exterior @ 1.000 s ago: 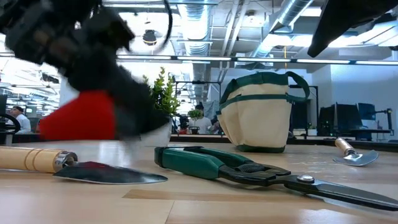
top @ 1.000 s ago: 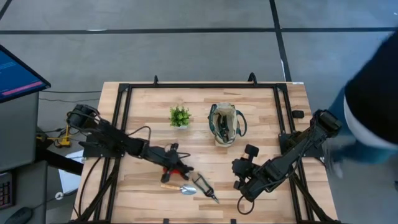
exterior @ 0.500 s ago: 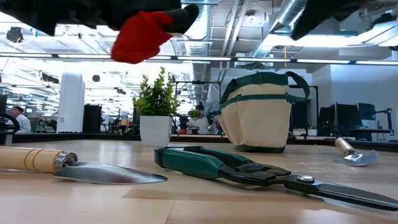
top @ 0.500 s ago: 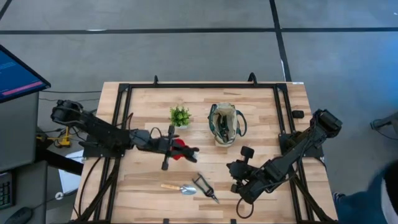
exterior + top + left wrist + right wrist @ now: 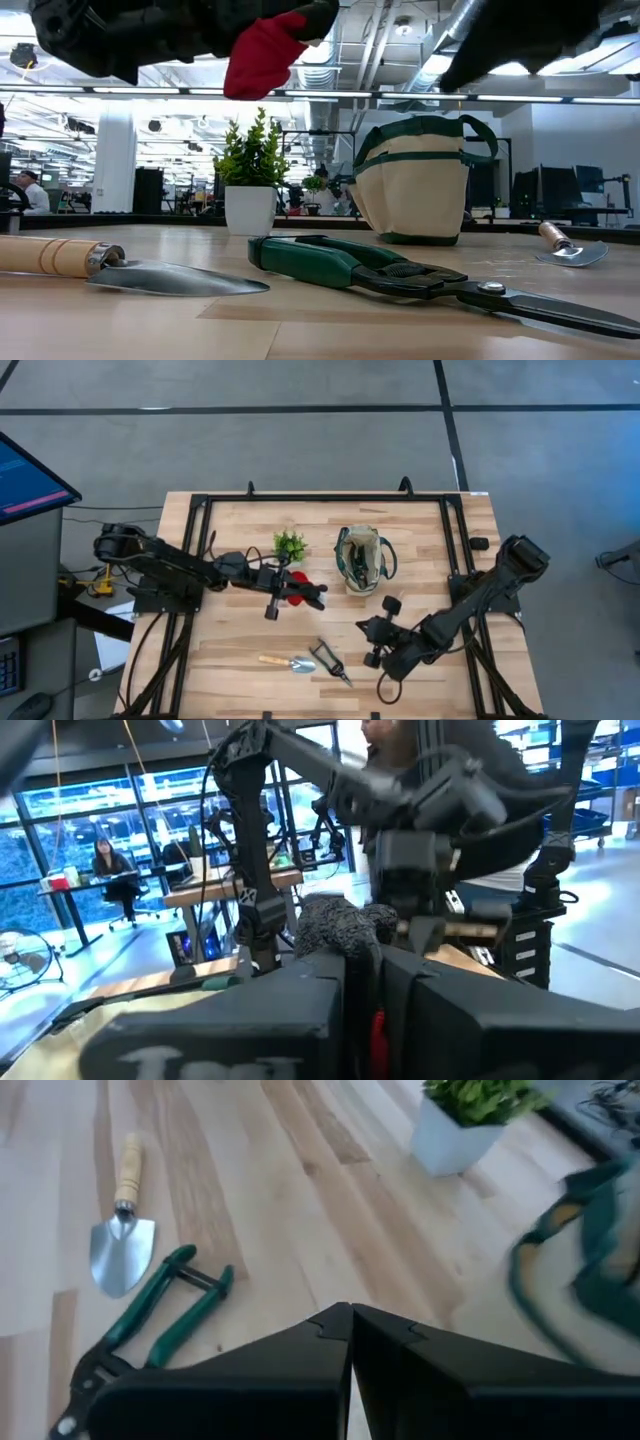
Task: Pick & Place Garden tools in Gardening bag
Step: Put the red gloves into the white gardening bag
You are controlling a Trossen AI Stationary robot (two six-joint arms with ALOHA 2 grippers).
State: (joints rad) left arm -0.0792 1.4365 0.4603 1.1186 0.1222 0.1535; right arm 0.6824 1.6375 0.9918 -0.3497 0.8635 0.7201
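Observation:
My left gripper (image 5: 302, 593) is shut on the red-and-black piece (image 5: 296, 581), high above the table between the potted plant (image 5: 290, 546) and the beige, green-trimmed bag (image 5: 362, 560). In the low view the red part (image 5: 265, 55) shows under the gripper. A wooden-handled trowel (image 5: 285, 661) and green-handled pruners (image 5: 330, 660) lie flat near the table's front. A second trowel (image 5: 570, 247) lies at the right in the low view. My right gripper (image 5: 372, 642) is shut and empty, above the table right of the pruners. My left gripper pinches the red-and-black piece between its two fingers; a red strip (image 5: 378, 1030) shows in the gap and a grey-black part (image 5: 340, 925) sticks out past the fingertips. The fingers lie roughly level, pointing toward the table's right. The piece is lifted clear, its red part (image 5: 262, 60) hanging down.
The bag stands upright with its mouth open upward, its loop handles (image 5: 470, 135) raised. The small potted plant (image 5: 250, 175) stands left of it. A black frame (image 5: 200, 560) runs around the table. A monitor (image 5: 25, 480) stands off the table's left.
My left gripper has risen from beside the trowel with the red-and-black piece and gone toward the far edge, then a little right toward the bag. The piece is now lifted clear of the table. A person at the right edge has left the view.

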